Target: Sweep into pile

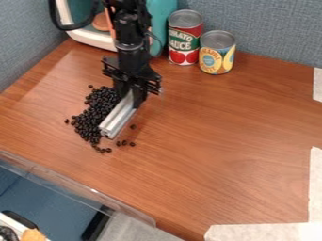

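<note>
Beans (94,113) heaped against a metal bar, strays still to gather
Gripper (131,93) jaws are closed on the bar (118,116), its length on the table (173,155) along the heap's right side in view; best to set it beyond the loose beans (124,143), keep it low and level, and sweep slowly toward the heap.

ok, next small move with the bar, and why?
I'd probably lift the metal bar, set it down image-right of the stray beans, then nudge them left. The main pile lies along the bar's left side; the strays sit apart, to the right, so pushing left from here would likely miss them.
</note>
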Controlling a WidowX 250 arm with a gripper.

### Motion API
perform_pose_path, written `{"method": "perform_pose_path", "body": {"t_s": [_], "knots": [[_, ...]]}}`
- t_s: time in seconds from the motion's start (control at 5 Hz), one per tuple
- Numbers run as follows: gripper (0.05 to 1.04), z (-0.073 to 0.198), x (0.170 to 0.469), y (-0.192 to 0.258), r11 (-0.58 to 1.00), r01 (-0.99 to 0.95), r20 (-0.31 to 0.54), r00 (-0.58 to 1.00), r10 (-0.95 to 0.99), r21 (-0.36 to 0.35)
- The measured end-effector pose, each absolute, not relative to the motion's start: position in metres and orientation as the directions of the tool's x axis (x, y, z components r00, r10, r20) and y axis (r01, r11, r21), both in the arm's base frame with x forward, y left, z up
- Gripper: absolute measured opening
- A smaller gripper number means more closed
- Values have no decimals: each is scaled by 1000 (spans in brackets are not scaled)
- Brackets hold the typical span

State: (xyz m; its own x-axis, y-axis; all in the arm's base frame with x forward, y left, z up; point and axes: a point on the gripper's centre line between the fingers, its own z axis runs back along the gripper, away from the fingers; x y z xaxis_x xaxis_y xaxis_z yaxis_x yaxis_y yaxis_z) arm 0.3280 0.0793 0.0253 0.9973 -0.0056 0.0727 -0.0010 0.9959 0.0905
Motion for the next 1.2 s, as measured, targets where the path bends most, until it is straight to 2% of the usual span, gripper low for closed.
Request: {"method": "perform_pose_path", "body": {"t_s": [0.4, 0.6, 0.8, 1.2], "knots": [[367, 20, 330, 30, 993, 108, 70, 991, -111, 47], [367, 16, 325, 19, 988, 149, 54, 987, -151, 39], [367, 6, 315, 17, 985, 170, 41, 984, -171, 28], [367, -1, 293, 25, 955, 294, 85, 951, -297, 43]]}}
